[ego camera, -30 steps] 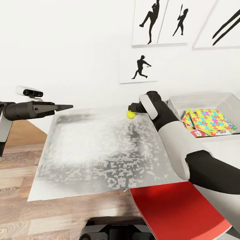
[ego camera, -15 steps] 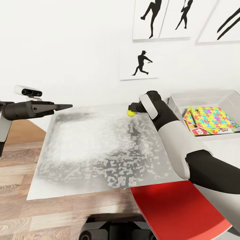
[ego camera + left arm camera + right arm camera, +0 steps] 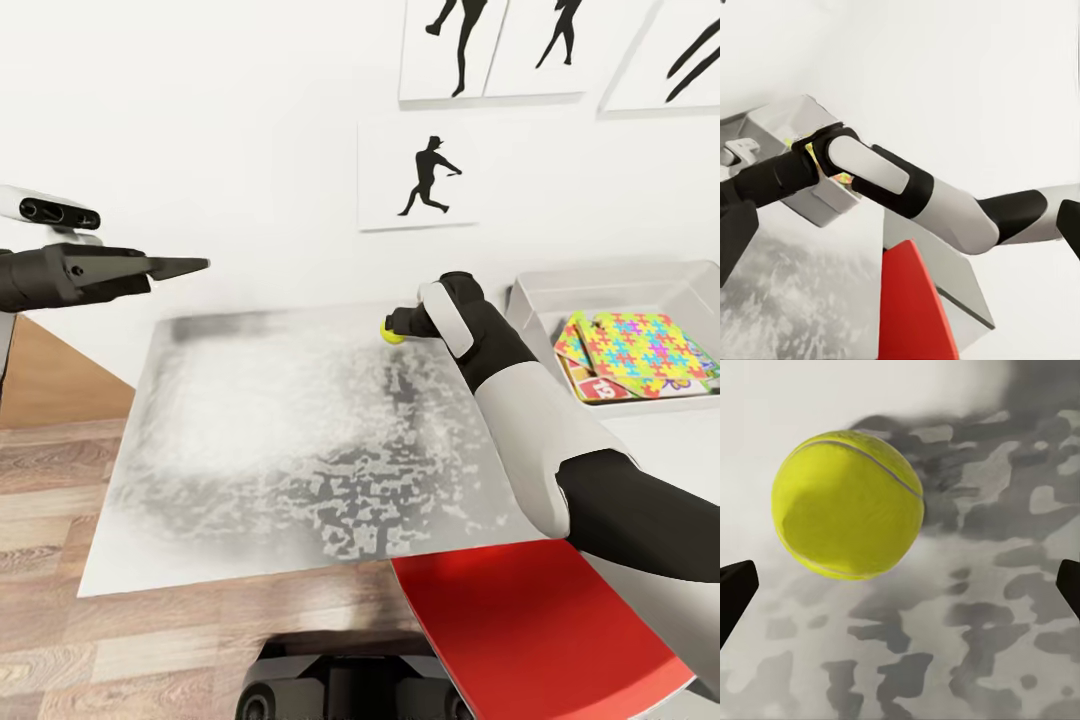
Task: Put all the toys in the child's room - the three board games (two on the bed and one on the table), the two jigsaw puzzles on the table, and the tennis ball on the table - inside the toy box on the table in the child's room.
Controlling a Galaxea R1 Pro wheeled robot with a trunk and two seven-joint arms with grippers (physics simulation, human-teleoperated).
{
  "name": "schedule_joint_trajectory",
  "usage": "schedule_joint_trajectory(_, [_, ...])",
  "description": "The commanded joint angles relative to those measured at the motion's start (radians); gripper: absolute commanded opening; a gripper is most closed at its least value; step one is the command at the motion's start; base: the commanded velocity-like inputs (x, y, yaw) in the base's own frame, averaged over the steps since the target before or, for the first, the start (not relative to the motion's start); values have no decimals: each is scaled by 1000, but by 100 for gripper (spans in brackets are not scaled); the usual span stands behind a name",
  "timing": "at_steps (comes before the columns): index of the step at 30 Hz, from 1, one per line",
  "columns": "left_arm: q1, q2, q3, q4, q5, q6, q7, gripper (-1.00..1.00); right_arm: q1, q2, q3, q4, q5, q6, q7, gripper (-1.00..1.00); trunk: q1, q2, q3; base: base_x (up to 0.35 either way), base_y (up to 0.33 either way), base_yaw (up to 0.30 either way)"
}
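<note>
The tennis ball rests near the far edge of the light grey table. My right gripper is right at it. In the right wrist view the tennis ball sits close ahead, between the spread fingertips, which are open and not touching it. To the right stands the toy box holding a jigsaw puzzle on top of a board game. My left gripper hovers open above the table's far left corner, holding nothing.
A red flat panel juts out below the table's near right corner, under my right arm. Wood-plank floor lies to the left. Black silhouette pictures hang on the white wall behind the table.
The camera has shifted slightly. My left arm has risen. My right gripper stays open at the ball, which has not moved on the table.
</note>
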Motion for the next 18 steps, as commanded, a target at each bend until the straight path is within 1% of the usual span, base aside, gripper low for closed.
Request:
schedule_joint_trajectory(1, [-23, -3, -4, 0, 2, 11, -4, 100, -1, 0, 2, -2, -10, 2, -10, 100, 1, -2, -3, 0, 0, 0])
schedule_joint_trajectory(7, [-67, -26, -9, 1, 1, 11, -3, 100, -2, 0, 2, -6, -10, 3, -11, 100, 1, -2, -13, 0, 0, 0])
schedule_joint_trajectory(11, [-88, -41, -10, 0, 0, 11, -3, 100, -12, 0, 2, -8, -10, 4, -11, 100, 1, -2, -20, 0, 0, 0])
schedule_joint_trajectory(16, [-96, -55, -11, -1, -2, 11, -3, 100, -23, 0, 2, -9, -10, 6, -11, 100, 1, -2, -28, 0, 0, 0])
schedule_joint_trajectory(18, [-97, -59, -18, -1, -3, 11, -3, 100, -29, 0, 2, -9, -10, 7, -10, 100, 1, -2, -31, 0, 0, 0])
